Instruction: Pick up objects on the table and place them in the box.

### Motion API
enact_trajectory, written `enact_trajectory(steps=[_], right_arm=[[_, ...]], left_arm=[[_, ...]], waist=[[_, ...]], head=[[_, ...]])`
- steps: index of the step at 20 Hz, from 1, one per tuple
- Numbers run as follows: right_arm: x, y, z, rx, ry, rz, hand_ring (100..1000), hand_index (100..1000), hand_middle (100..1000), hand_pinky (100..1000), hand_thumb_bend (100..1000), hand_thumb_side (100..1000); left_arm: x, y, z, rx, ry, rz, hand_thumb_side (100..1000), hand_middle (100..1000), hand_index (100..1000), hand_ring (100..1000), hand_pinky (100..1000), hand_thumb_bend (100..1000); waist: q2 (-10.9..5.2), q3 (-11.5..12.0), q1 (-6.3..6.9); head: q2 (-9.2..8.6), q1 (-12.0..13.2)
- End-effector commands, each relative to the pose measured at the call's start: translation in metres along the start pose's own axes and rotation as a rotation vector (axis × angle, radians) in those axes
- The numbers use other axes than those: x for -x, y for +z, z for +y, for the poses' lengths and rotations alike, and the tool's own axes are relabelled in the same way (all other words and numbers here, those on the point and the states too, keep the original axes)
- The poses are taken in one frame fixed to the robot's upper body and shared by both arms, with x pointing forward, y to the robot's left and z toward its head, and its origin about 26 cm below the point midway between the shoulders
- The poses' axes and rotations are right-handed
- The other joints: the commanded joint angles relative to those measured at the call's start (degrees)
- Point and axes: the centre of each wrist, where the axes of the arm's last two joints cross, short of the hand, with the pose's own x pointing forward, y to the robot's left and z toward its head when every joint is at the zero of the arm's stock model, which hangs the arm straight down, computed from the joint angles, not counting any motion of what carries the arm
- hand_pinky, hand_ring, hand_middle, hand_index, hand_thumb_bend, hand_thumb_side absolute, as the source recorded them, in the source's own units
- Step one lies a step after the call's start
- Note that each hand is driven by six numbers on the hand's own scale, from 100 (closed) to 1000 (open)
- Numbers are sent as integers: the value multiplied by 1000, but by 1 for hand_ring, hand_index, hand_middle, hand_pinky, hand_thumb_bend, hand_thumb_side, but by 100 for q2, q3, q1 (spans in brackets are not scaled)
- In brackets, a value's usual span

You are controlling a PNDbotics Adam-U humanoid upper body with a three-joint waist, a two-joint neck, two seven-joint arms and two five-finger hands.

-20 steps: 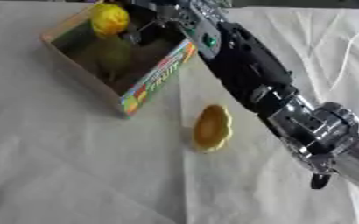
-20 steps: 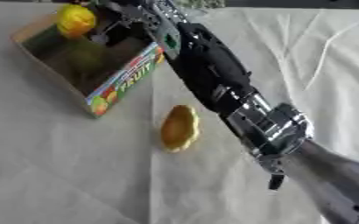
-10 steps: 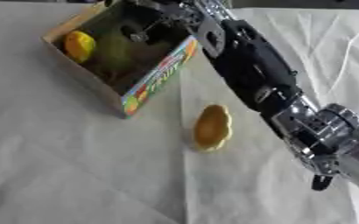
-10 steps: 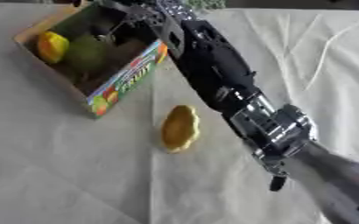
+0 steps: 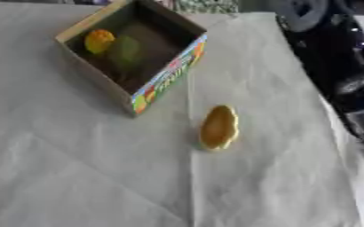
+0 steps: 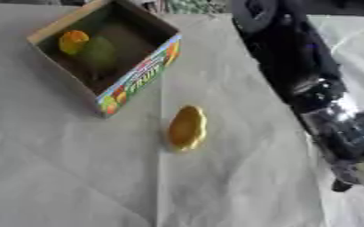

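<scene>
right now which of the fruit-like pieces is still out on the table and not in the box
The flat yellow-orange oval piece, lying on the cloth just right of the box. The small yellow piece and the green piece are inside it.

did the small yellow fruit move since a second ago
Yes. The small yellow fruit dropped from above the far rim to inside the cardboard box, beside a green fruit.

1. Setting: a staged test bench for a robot, most like a lab. The room itself is not visible.
2. The table [image 5: 76, 177] is covered edge to edge by a creased pale cloth [image 6: 239, 186].
3. On the cloth stand only props: a printed cardboard box [image 6: 138, 80] and toy-like fruit pieces.
4. A black and silver robot arm [image 6: 325, 115] lies along the table's right edge.
</scene>
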Motion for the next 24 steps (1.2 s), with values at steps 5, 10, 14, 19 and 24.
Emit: enact_trajectory(steps=[5, 10, 14, 19, 24], right_arm=[[-59, 36, -13, -151, 70, -152, 1000, 881, 760, 879, 100, 100], [-55, 58, 19, -296, 91, -232, 1000, 882, 767, 878, 100, 110], [-56, 70, 43, -373, 67, -229, 1000, 889, 774, 883, 100, 127], [-58, 77, 61, -457, 58, -209, 1000, 905, 789, 888, 100, 143], [-60, 79, 72, -507, 45, -186, 1000, 918, 800, 894, 100, 145]], left_arm=[[-5, -2, 10, 6, -58, -13, 384, 801, 894, 812, 818, 141], [-5, 4, 13, 0, -77, 10, 403, 803, 895, 812, 817, 116], [-5, 8, 13, 1, -81, 23, 413, 803, 895, 812, 816, 102], [-5, 10, 12, 1, -78, 33, 423, 804, 895, 812, 815, 100], [-5, 13, 10, 3, -71, 46, 436, 804, 895, 812, 814, 100]], waist=[[-120, -74, 59], [-102, -112, 94], [-86, -143, 118], [-64, -164, 160], [-40, -184, 188]], head=[[30, 171], [52, 230], [61, 260], [72, 265], [74, 272]])
